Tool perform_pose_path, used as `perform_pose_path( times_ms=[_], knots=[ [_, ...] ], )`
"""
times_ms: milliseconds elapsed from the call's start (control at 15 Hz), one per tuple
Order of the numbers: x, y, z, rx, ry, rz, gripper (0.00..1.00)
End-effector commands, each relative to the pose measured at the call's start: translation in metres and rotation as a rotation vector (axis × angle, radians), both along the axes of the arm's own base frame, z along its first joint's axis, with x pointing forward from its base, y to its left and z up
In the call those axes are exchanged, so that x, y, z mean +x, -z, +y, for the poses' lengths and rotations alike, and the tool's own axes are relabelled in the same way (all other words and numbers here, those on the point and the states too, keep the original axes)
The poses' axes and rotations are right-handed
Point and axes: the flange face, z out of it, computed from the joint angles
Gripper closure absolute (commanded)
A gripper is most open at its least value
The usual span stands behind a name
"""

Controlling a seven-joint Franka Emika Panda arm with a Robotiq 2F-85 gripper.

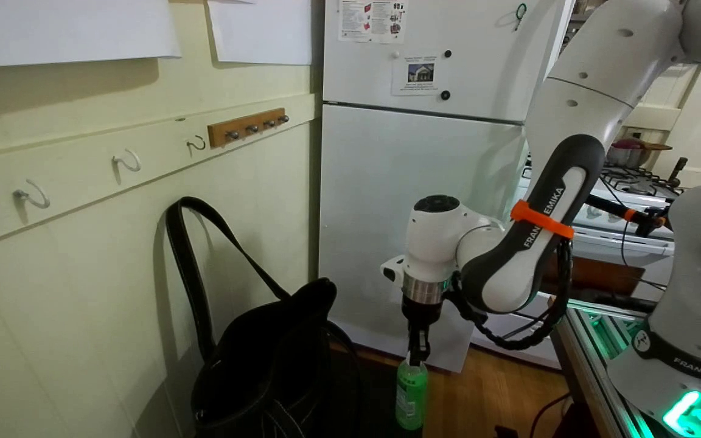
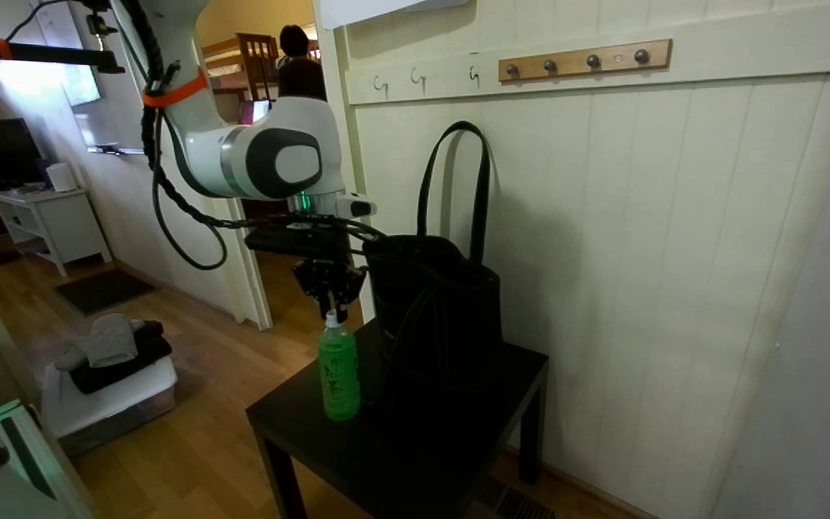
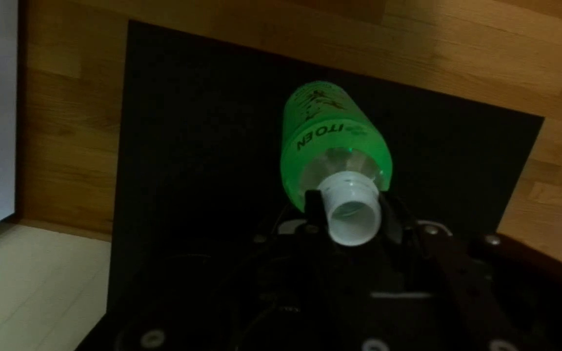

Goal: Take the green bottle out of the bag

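Note:
The green bottle [image 1: 411, 395] is outside the bag, beside it, in both exterior views [image 2: 339, 375]. It is nearly upright, slightly tilted, over the black table; I cannot tell whether its base touches the top. My gripper [image 2: 332, 310] points down with its fingers on both sides of the bottle's white top, shut on it. The wrist view shows the fingers [image 3: 349, 202] against the white neck, with the green body [image 3: 332, 131] beyond. The black bag [image 1: 253, 365] stands upright on the table near the wall, its mouth open and one handle up [image 2: 444, 324].
The black table [image 2: 415, 461] carries the bag; its edges show in the wrist view [image 3: 188, 97]. A cream wall with hooks [image 1: 125, 161] is behind the bag. A white fridge [image 1: 411, 182] stands close to the arm. A white bin with cloths [image 2: 109, 404] sits on the floor.

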Motion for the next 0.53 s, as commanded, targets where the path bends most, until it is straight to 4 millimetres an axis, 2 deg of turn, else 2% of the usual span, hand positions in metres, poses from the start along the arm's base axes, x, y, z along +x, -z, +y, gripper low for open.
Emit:
perform_pose_path(
  times_ms=[0,267,467],
  knots=[
    [-0.003,0.018,-0.018,-0.061,0.033,-0.004,0.92],
    [-0.003,0.034,-0.034,-0.091,0.081,-0.035,0.92],
    [-0.002,0.045,-0.039,-0.081,0.120,-0.087,0.92]
  ],
)
